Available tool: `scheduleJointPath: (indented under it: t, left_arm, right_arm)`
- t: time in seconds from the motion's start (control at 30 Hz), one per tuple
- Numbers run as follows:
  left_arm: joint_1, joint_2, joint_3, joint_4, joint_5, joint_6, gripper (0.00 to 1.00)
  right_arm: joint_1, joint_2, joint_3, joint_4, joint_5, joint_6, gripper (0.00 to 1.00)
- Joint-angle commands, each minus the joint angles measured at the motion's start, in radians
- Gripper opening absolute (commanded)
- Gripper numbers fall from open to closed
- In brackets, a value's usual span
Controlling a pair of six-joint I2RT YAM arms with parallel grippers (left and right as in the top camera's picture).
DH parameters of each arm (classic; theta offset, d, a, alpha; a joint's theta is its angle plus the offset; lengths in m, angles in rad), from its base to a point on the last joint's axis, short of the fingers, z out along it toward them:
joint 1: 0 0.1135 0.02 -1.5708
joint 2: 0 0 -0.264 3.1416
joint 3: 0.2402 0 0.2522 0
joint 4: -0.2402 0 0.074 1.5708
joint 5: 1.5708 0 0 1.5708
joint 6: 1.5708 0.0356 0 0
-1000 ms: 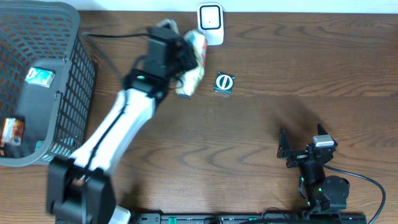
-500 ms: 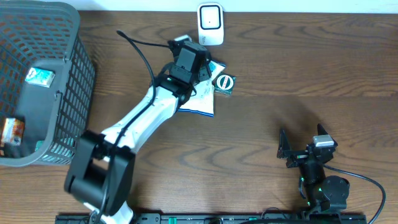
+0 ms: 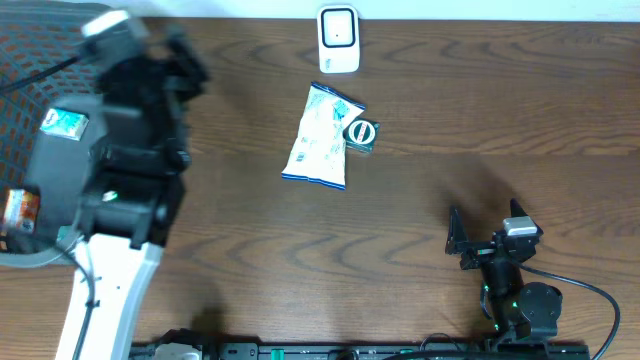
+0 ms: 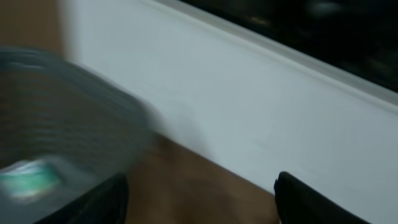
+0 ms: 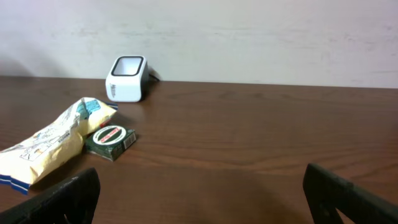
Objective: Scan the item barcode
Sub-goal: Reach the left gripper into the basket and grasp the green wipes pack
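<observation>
The snack bag [image 3: 322, 135] lies flat on the wooden table [image 3: 480, 120], clear of both my grippers. A small green box [image 3: 360, 133] sits right against it, and the white scanner [image 3: 338, 38] stands near, at the far edge. My left gripper [image 4: 199, 186], blurred, is by the grey basket [image 3: 30, 50], fingers wide, empty. My right gripper [image 5: 200, 180] sits well apart, fingers wide, empty.
</observation>
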Motion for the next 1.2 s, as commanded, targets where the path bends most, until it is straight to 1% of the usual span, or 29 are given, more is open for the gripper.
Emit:
scheduleJointPath:
  t: [0.0, 0.03, 0.1, 0.13, 0.23, 0.27, 0.33, 0.4, 0.43, 0.47, 0.5, 0.6, 0.67, 0.77, 0.83, 0.93, 1.1, 1.17]
  left_arm:
    - [0.197, -0.007, 0.011, -0.051, -0.201, 0.028, 0.76]
    - [0.298, 0.004, 0.011, -0.082, -0.195, 0.027, 0.78]
    - [0.404, 0.024, 0.011, -0.137, -0.163, 0.017, 0.8]
    - [0.483, 0.045, 0.011, -0.196, -0.133, -0.014, 0.82]
    - [0.588, 0.097, 0.011, -0.321, -0.061, -0.03, 0.86]
    - [0.624, 0.126, 0.011, -0.38, -0.05, -0.052, 0.88]
    - [0.662, 0.172, 0.011, -0.446, -0.051, -0.084, 0.89]
    - [0.686, 0.211, 0.011, -0.477, -0.05, -0.137, 0.89]
    - [0.696, 0.24, 0.011, -0.493, -0.047, -0.182, 0.95]
    - [0.697, 0.251, 0.011, -0.501, -0.04, -0.199, 0.99]
    - [0.698, 0.267, 0.011, -0.511, -0.013, -0.202, 0.98]
    - [0.697, 0.311, 0.01, -0.564, 0.164, -0.201, 0.98]
    - [0.697, 0.343, -0.001, -0.562, 0.209, -0.202, 0.98]
    - [0.698, 0.403, -0.004, -0.568, 0.212, -0.206, 0.98]
    - [0.698, 0.43, -0.004, -0.583, 0.212, -0.241, 0.98]
    - [0.698, 0.495, -0.004, -0.628, 0.212, -0.33, 0.98]
    - [0.698, 0.577, -0.004, -0.663, 0.212, -0.367, 0.98]
    - [0.698, 0.599, -0.004, -0.683, 0.211, -0.409, 0.98]
  right_arm:
    - [0.009, -0.004, -0.002, -0.004, 0.0, 0.006, 0.99]
    - [0.009, -0.004, -0.002, -0.004, 0.0, 0.006, 0.99]
    - [0.009, -0.004, -0.002, -0.004, 0.0, 0.006, 0.99]
    - [0.009, -0.004, -0.002, -0.004, 0.0, 0.006, 0.99]
    - [0.009, -0.004, -0.002, -0.004, 0.0, 0.006, 0.99]
    - [0.009, -0.004, -0.002, -0.004, 0.0, 0.006, 0.99]
    - [0.009, -0.004, -0.002, -0.004, 0.0, 0.006, 0.99]
    - [0.009, -0.004, -0.002, -0.004, 0.0, 0.006, 0.99]
    - [0.009, -0.004, -0.002, -0.004, 0.0, 0.006, 0.99]
    - [0.009, -0.004, -0.002, -0.004, 0.0, 0.006, 0.99]
    - [0.009, -0.004, -0.002, -0.004, 0.0, 0.006, 0.99]
    - [0.009, -0.004, -0.002, -0.004, 0.0, 0.006, 0.99]
    - [0.009, -0.004, -0.002, -0.004, 0.0, 0.006, 0.99]
    - [0.009, -0.004, -0.002, -0.004, 0.0, 0.006, 0.99]
    - [0.009, -0.004, -0.002, -0.004, 0.0, 0.006, 0.99]
    - [0.009, -0.004, -0.002, -0.004, 0.0, 0.006, 0.99]
    - [0.009, -0.004, -0.002, -0.004, 0.0, 0.006, 0.99]
    - [0.009, -0.004, -0.002, -0.004, 0.0, 0.006, 0.99]
